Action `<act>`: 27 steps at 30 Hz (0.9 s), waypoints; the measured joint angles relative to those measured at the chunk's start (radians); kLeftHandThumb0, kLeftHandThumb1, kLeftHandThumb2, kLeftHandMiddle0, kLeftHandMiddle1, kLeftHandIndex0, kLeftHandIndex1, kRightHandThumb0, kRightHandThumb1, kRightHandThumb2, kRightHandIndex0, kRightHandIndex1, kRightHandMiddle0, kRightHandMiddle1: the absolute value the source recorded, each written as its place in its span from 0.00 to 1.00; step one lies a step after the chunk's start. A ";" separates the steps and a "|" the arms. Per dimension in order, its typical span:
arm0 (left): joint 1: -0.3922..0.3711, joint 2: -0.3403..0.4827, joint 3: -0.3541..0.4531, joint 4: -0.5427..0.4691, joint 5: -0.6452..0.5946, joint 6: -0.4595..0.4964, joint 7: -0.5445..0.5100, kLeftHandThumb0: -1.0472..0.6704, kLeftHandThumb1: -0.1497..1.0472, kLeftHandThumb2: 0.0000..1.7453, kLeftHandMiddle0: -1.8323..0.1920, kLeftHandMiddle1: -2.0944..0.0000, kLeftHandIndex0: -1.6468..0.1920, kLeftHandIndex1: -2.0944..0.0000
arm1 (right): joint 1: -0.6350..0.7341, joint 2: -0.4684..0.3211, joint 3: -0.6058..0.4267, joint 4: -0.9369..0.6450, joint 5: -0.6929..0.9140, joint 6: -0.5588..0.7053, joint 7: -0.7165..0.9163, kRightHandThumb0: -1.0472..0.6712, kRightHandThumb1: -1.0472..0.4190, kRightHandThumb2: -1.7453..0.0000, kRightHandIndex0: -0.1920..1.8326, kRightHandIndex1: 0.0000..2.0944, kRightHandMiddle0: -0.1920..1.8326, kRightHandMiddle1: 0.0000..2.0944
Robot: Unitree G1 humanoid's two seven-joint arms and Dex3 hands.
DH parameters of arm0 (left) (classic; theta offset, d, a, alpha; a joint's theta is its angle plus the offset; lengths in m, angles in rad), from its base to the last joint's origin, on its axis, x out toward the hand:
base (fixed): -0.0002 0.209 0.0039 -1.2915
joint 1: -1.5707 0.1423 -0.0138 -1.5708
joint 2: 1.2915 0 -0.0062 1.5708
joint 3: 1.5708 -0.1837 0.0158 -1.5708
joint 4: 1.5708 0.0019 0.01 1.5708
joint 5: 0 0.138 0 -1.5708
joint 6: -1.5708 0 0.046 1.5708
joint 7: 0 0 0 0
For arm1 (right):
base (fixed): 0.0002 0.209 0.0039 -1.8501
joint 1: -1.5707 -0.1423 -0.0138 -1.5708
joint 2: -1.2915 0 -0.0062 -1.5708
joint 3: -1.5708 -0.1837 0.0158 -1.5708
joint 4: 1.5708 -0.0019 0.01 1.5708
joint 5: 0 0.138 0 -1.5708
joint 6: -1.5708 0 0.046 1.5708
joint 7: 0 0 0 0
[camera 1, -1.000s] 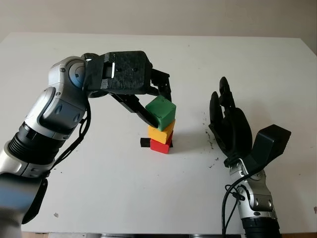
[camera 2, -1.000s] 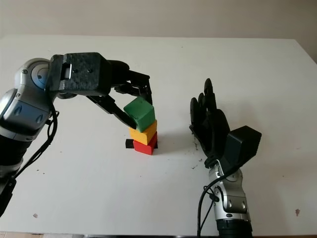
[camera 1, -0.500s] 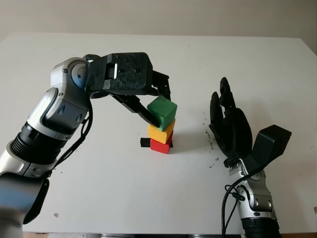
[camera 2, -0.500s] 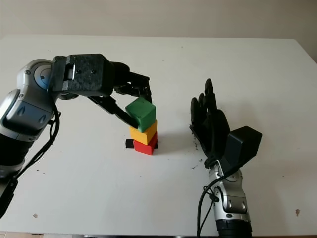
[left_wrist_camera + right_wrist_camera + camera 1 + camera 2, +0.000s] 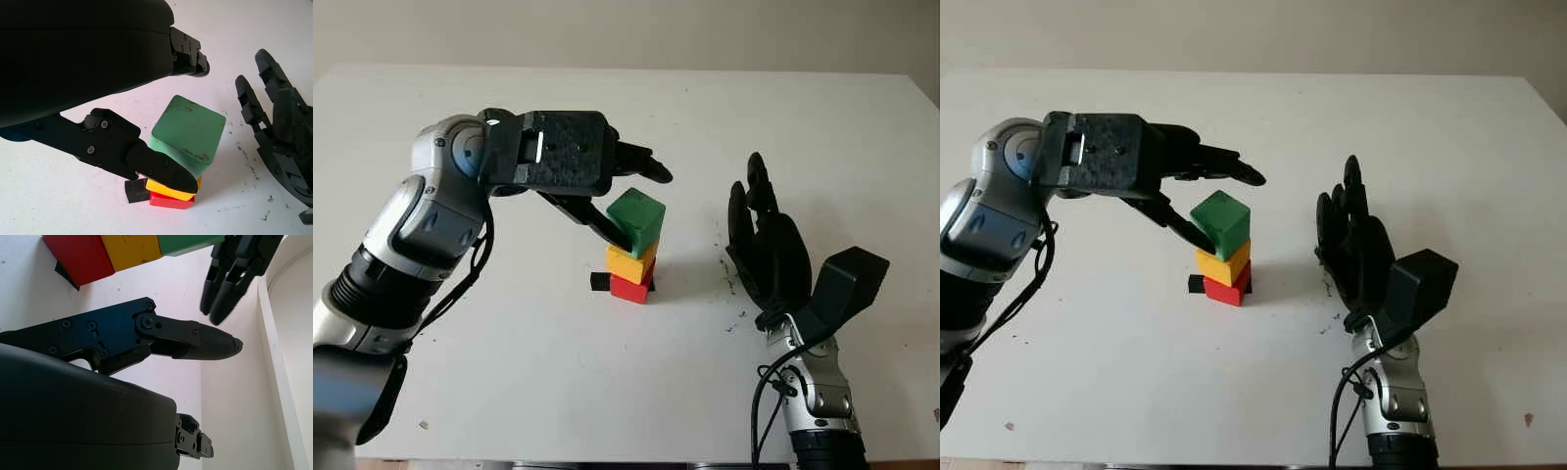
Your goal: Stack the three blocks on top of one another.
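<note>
A green block (image 5: 636,215) sits on a yellow block (image 5: 628,264), which sits on a red block (image 5: 628,288), forming one stack near the middle of the white table (image 5: 509,392). The green block is turned slightly against the yellow one. My left hand (image 5: 642,208) is open around the green block: its upper fingers (image 5: 646,172) reach out above and behind it without touching, and its thumb (image 5: 156,169) lies along the block's lower left side. My right hand (image 5: 762,245) stands open to the right of the stack, apart from it.
A small black square (image 5: 598,282) lies on the table against the red block's left side. Dark specks mark the table between the stack and the right hand. The table's far edge meets a pale wall.
The left hand's upper fingers have lifted off the green block and stretched out to the right. The green block has settled onto the yellow one. The right hand has not moved.
</note>
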 measured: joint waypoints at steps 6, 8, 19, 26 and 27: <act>0.011 0.024 0.013 -0.050 -0.034 0.012 -0.029 0.24 0.86 0.03 0.97 0.98 0.94 0.98 | 0.000 0.000 0.000 0.000 -0.003 -0.001 0.002 0.21 0.00 0.67 0.00 0.00 0.00 0.00; 0.029 0.039 0.046 -0.057 -0.074 -0.013 -0.038 0.19 0.87 0.03 0.98 0.98 0.96 0.99 | 0.000 0.000 0.001 0.001 -0.005 -0.001 0.002 0.21 0.00 0.67 0.00 0.00 0.00 0.00; 0.174 0.084 0.486 -0.151 -0.350 0.056 0.154 0.12 1.00 0.19 1.00 0.99 0.98 0.98 | -0.008 0.000 0.001 0.012 -0.011 -0.002 0.010 0.20 0.00 0.67 0.00 0.00 0.00 0.00; 0.402 -0.092 0.587 -0.116 -0.325 -0.246 0.517 0.19 1.00 0.34 1.00 0.99 0.99 0.99 | -0.018 0.000 -0.004 0.015 -0.003 0.003 0.011 0.21 0.00 0.68 0.00 0.00 0.00 0.00; 0.415 -0.116 0.597 -0.091 -0.339 -0.282 0.548 0.19 1.00 0.34 1.00 1.00 0.99 0.99 | -0.019 0.000 -0.006 0.015 -0.002 0.004 0.012 0.21 0.00 0.68 0.00 0.00 0.00 0.00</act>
